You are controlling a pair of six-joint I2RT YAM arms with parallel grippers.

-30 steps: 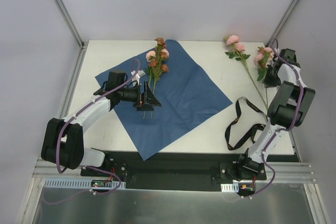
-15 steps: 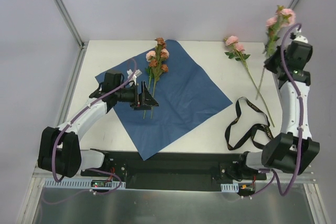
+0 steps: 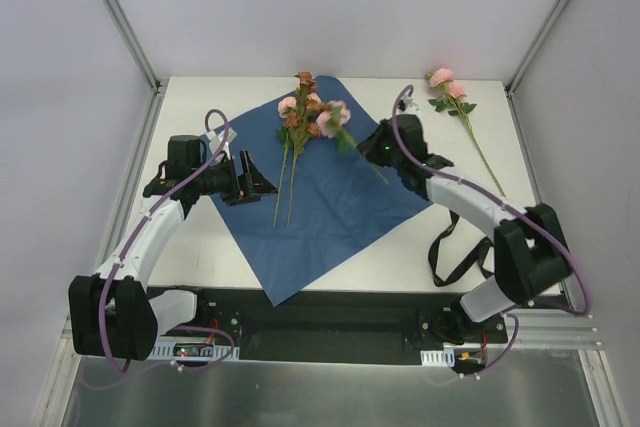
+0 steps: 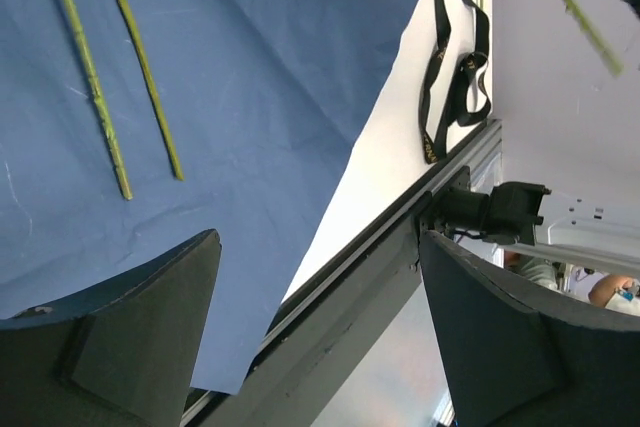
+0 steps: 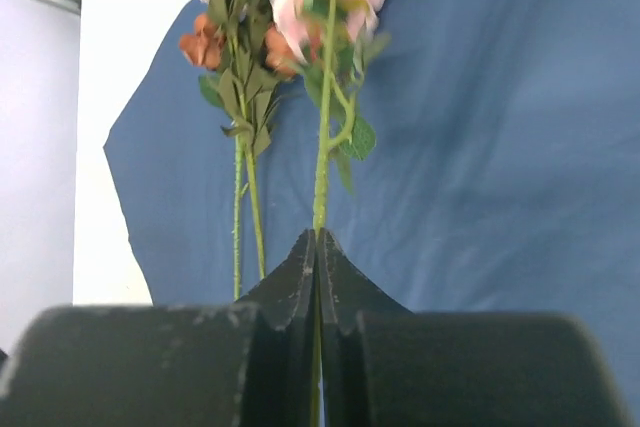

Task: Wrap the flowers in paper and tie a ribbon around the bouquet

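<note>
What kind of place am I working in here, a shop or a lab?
Most likely a lab test cell, not a shop: a white table boxed in by plain panels on aluminium posts, with a metal mounting rail at its near edge.

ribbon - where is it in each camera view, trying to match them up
Top external: the ribbon lies at lower right, off the right corner of the paper, partly hidden by the right arm.
Left wrist: the ribbon is at top right, just beyond the paper.
Right wrist: not in it.
Shared landmark: the blue paper, in all three views.
</note>
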